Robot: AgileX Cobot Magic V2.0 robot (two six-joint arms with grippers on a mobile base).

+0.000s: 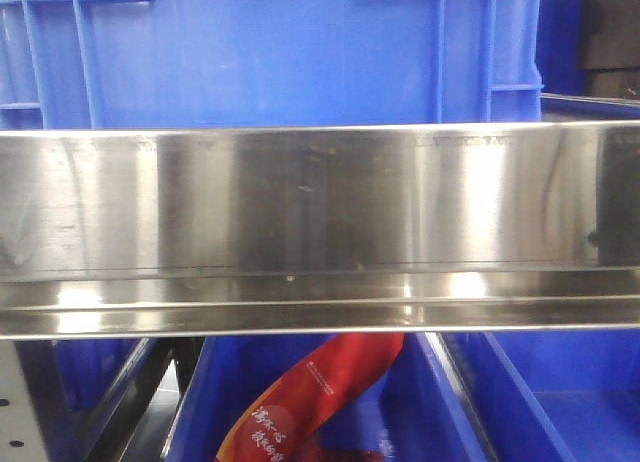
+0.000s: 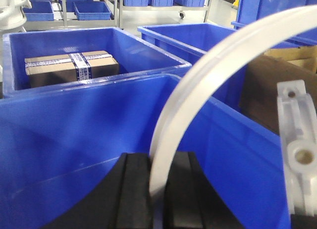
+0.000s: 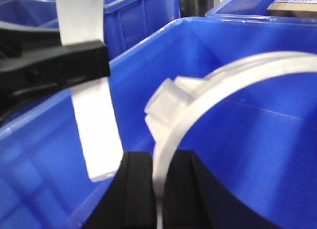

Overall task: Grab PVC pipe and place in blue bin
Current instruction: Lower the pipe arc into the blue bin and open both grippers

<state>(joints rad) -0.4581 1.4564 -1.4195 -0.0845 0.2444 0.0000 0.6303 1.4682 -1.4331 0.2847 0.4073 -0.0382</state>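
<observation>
Two sets of black jaws are each closed narrow on a curved white pipe. The left gripper (image 2: 156, 189), at 6 o'clock in its wrist view, pinches the PVC pipe (image 2: 168, 125). This pipe rises from between the fingers and arcs toward 2 o'clock above the blue bin (image 2: 74, 135). The right gripper (image 3: 158, 189), at 6 o'clock in its own view, clamps a second PVC pipe (image 3: 237, 73). That one bends toward 3 o'clock and carries a blocky white fitting (image 3: 168, 102) just above the jaws. Whether the two pieces join cannot be told.

In the right wrist view the left gripper sits at 10 o'clock, and its pipe's free end hangs toward 7 o'clock across the bin's rim. In the left wrist view a white bracket (image 2: 297, 154) with holes stands at 4 o'clock. At 10 o'clock a neighbouring bin (image 2: 64, 39) holds a taped cardboard box (image 2: 72, 68).

In the front view a steel rail (image 1: 320, 202) spans the middle. An upper bin (image 1: 250, 52) sits at 12 o'clock, and a lower bin (image 1: 420, 412) at 6 o'clock holds a red bag (image 1: 320, 392).
</observation>
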